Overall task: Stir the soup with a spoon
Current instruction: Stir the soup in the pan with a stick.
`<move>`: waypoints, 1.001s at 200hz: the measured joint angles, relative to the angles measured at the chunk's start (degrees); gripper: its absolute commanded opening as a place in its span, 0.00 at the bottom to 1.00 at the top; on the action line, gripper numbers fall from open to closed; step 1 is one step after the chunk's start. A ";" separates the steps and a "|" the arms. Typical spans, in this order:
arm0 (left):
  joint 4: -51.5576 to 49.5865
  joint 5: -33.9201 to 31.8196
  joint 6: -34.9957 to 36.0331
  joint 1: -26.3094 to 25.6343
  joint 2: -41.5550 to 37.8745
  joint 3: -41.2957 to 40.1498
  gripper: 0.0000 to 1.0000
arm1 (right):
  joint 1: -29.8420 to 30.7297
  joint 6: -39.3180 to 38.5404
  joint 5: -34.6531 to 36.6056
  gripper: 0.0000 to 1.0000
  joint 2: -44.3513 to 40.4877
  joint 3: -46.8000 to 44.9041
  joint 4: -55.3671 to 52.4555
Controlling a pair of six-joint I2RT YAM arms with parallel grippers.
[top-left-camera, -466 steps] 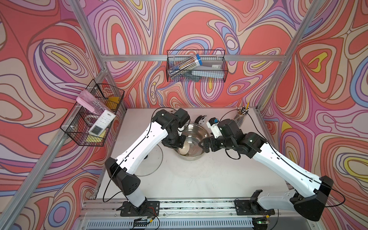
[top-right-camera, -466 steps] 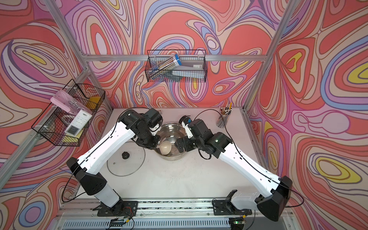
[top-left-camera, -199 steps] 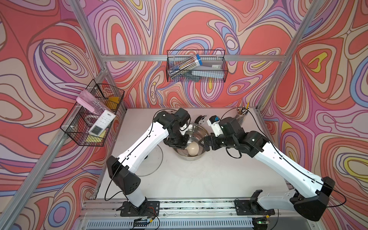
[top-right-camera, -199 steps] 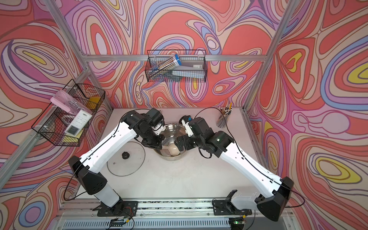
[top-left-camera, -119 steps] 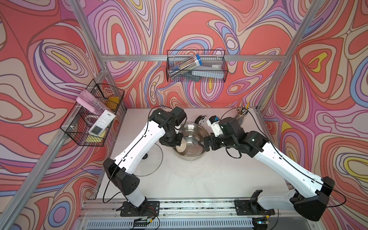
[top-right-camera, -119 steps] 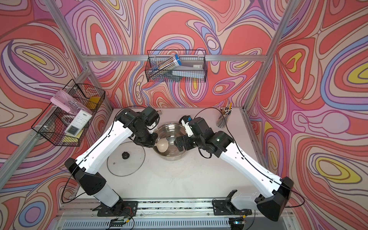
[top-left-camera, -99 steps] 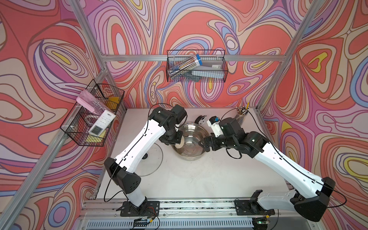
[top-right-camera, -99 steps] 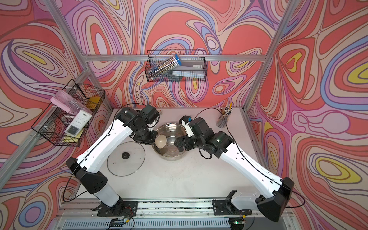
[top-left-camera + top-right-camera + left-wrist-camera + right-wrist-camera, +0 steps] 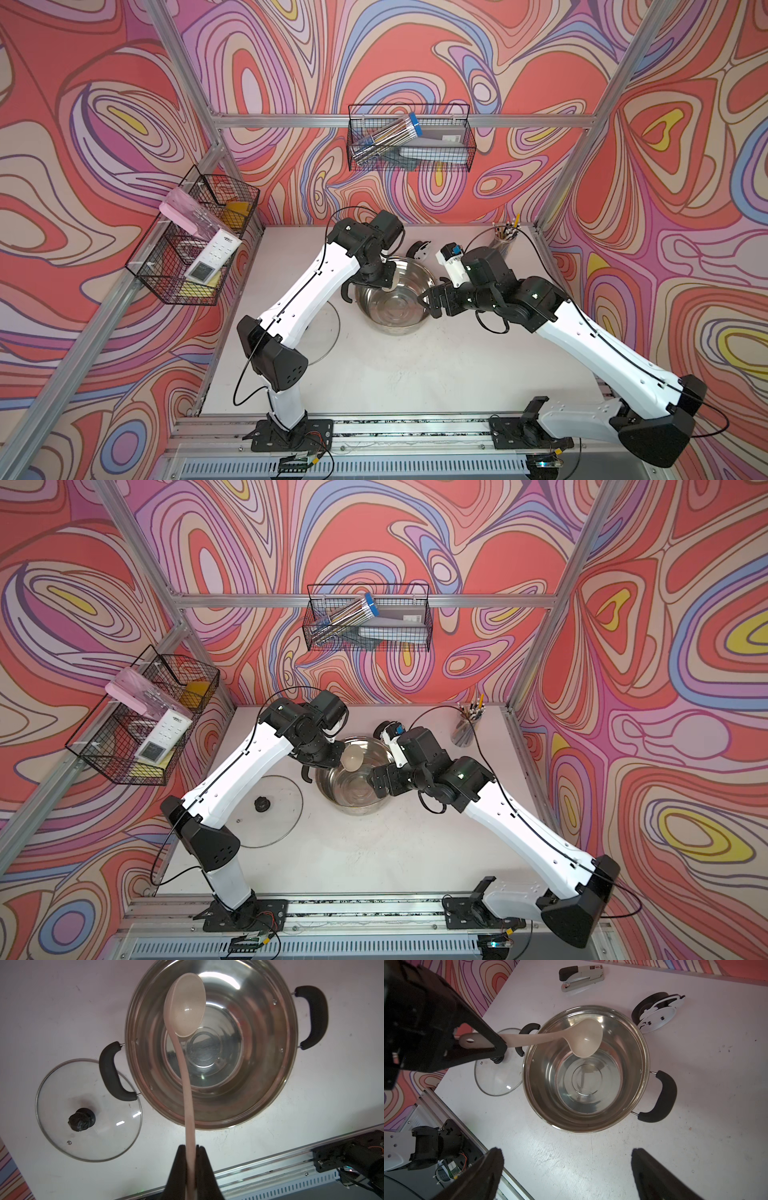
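Note:
My left gripper point(image 9: 190, 1147) is shut on the thin handle of the cream-white spoon point(image 9: 185, 1005). The spoon is held pointing steeply down into the steel pot point(image 9: 542, 1076), its round bowl point(image 9: 353, 758) hanging clear over the pot's inside near the rim. It touches neither the pot nor the shallow clear soup point(image 9: 583, 1088) at the bottom. In a top view the left gripper point(image 9: 328, 758) sits at the pot's left rim. My right gripper point(image 9: 566, 1153) stands wide open with nothing in it, just right of the pot point(image 9: 395, 330) above the table.
A glass lid point(image 9: 270, 808) with a black knob lies on the table left of the pot. Behind the pot are a stapler point(image 9: 581, 977) and a black-and-white reel point(image 9: 658, 1012). A pencil cup point(image 9: 467, 725) stands at the back right. Wire baskets point(image 9: 365, 621) hang on the walls.
The left arm has swept the spoon round at the pot; its bowl went from the pot's front along the left side toward the back. The right arm has stayed still.

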 measured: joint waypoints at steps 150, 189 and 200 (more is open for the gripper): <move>-4.00 4.96 -1.88 -4.59 -7.48 -10.54 0.00 | 0.02 0.48 -0.17 0.98 -0.07 -0.68 0.55; -7.23 -0.35 -1.95 -2.36 -7.85 -9.35 0.00 | 0.02 1.09 -0.48 0.98 -0.07 -0.92 1.11; -7.82 -2.05 -1.95 -1.66 -7.39 -8.09 0.00 | 0.02 1.16 -0.50 0.98 -0.07 -0.92 1.33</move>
